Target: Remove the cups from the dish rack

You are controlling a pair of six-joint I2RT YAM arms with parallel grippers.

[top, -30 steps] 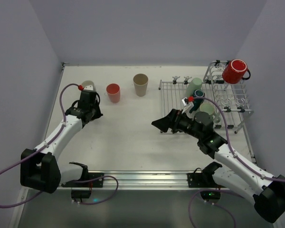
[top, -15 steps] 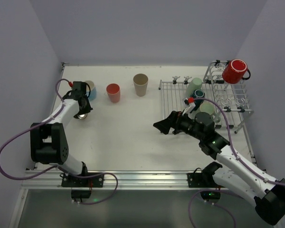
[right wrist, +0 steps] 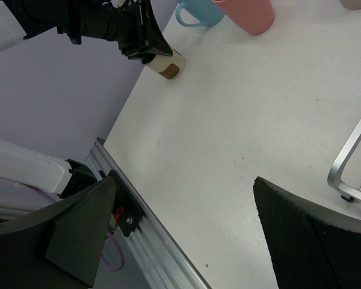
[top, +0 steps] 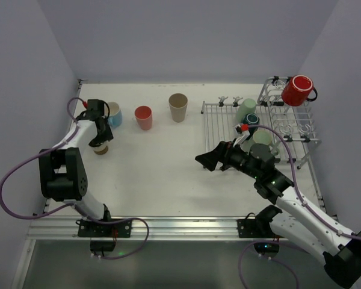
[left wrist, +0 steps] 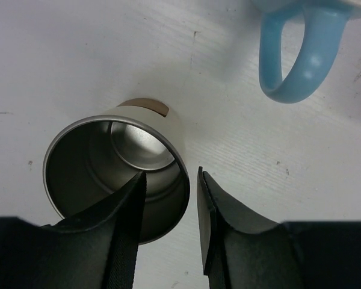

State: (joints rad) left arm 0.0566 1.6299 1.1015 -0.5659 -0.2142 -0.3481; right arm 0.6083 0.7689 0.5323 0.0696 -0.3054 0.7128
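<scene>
The silver wire dish rack (top: 219,123) stands at the right. It holds a red mug (top: 297,90) on its raised end, two sage green cups (top: 246,108) (top: 262,139) and a dark teal cup (top: 251,120). On the table at the left stand a light blue mug (top: 114,114) (left wrist: 298,54), a pink cup (top: 144,117) and a beige cup (top: 178,107). My left gripper (top: 99,133) (left wrist: 171,174) is open over an upright cream cup (top: 100,148) (left wrist: 117,180) with a steel inside. One finger is inside it and one outside its rim. My right gripper (top: 208,160) (right wrist: 183,180) is open and empty, left of the rack.
Grey walls close in the table on the left, back and right. A metal rail (top: 180,226) (right wrist: 150,241) runs along the near edge. A rack foot (right wrist: 352,165) shows at the right of the right wrist view.
My left arm has folded back and its gripper has moved left. The cream cup now shows under it, in front of the blue mug. My right gripper has barely moved.
</scene>
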